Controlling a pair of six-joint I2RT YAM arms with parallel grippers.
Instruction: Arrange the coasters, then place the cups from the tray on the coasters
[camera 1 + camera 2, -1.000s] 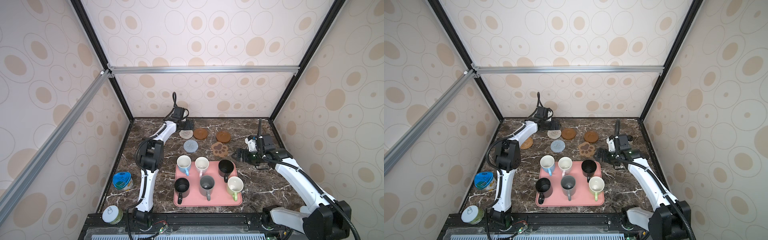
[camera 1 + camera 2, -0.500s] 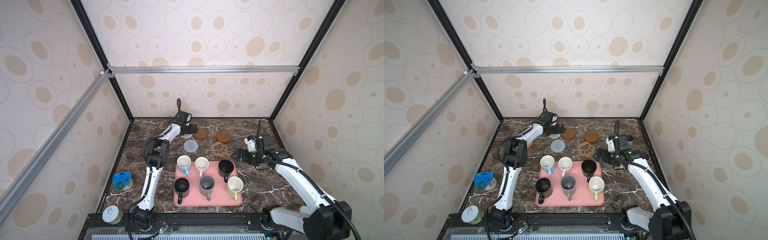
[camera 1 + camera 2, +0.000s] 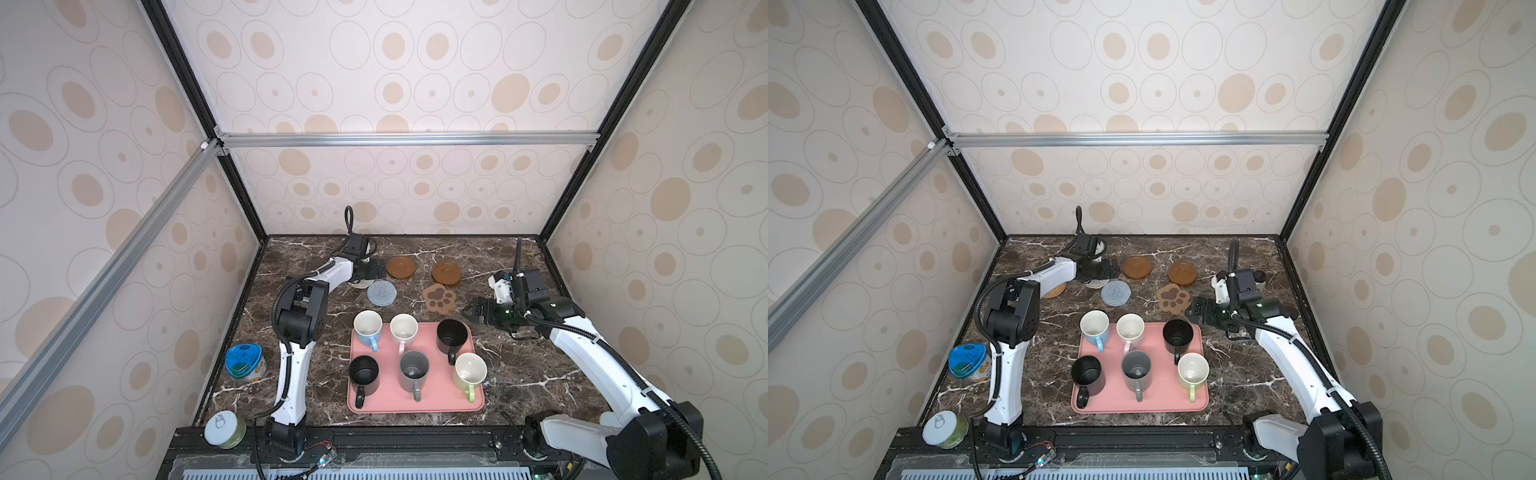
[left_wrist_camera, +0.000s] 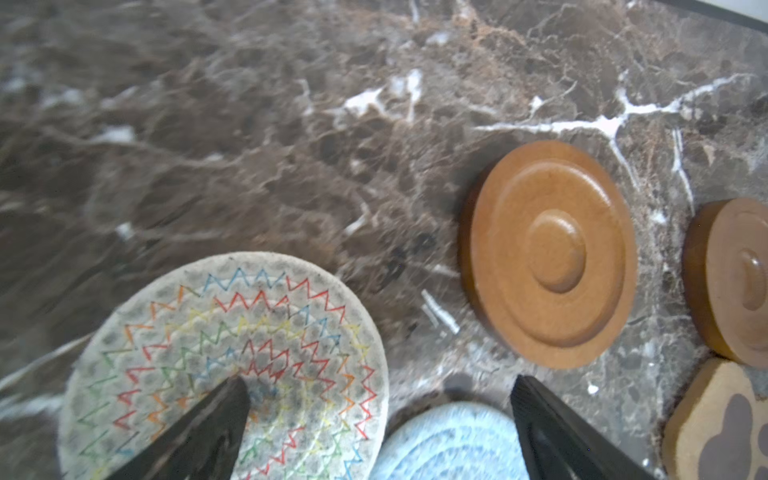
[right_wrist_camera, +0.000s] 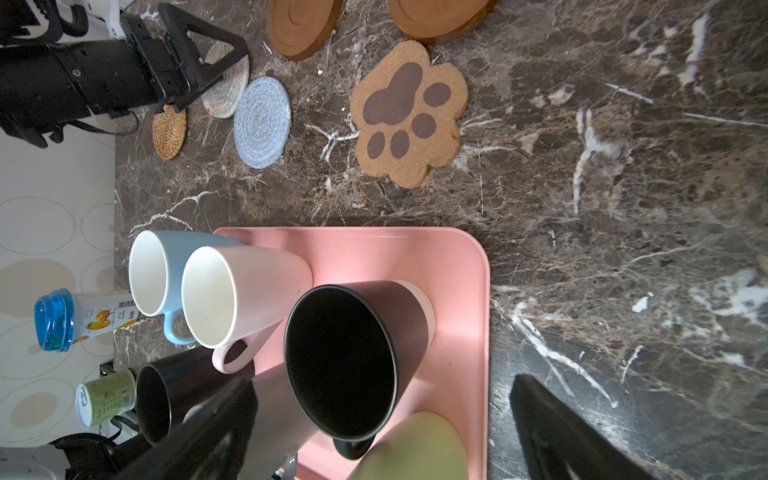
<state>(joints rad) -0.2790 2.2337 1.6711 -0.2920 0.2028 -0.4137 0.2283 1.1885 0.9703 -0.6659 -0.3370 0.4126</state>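
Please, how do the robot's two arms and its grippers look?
Both the left arm and the right arm have white links, black joints and a black ribbed hose alongside. The left gripper and the right gripper are black, with tapering triangular fingers.

Jaws spread over cream coaster, blue coaster

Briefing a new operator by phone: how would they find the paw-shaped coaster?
Start at the pink tray. Just beyond its far edge, towards the right, lies the paw-shaped coaster. Unlike the round coasters nearby, it shows dark toe pads.
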